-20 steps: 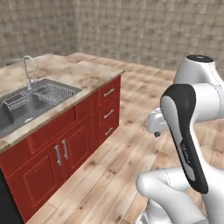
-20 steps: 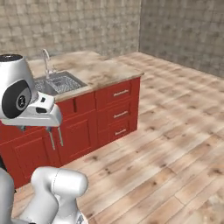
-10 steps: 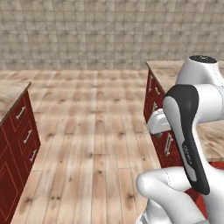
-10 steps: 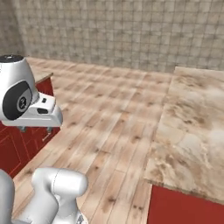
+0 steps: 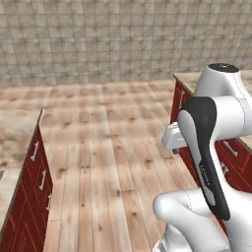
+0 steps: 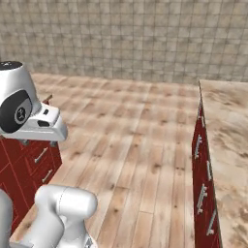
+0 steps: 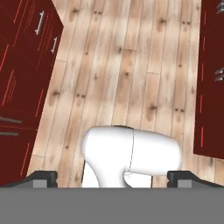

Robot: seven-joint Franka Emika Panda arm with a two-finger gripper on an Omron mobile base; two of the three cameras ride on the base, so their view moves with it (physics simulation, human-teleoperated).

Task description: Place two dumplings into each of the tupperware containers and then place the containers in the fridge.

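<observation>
Left base view: we see plank floor (image 5: 108, 147) between red cabinets, near-left worktop (image 5: 15, 138), tiled far wall (image 5: 98, 39) | right base view: red cabinets (image 6: 201, 184) under right worktop (image 6: 227, 145) | hand view: our end effector (image 7: 112, 178) is spread wide and holds nothing, above floor; dumplings, containers, fridge: whereabouts cannot be told.

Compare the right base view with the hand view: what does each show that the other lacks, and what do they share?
The right base view adds the tiled wall at the back and a marbled countertop on the right. The hand view adds the hand with its two dark fingertips wide apart, holding nothing. Both show the wooden plank floor running between two rows of red cabinets with metal handles.
</observation>
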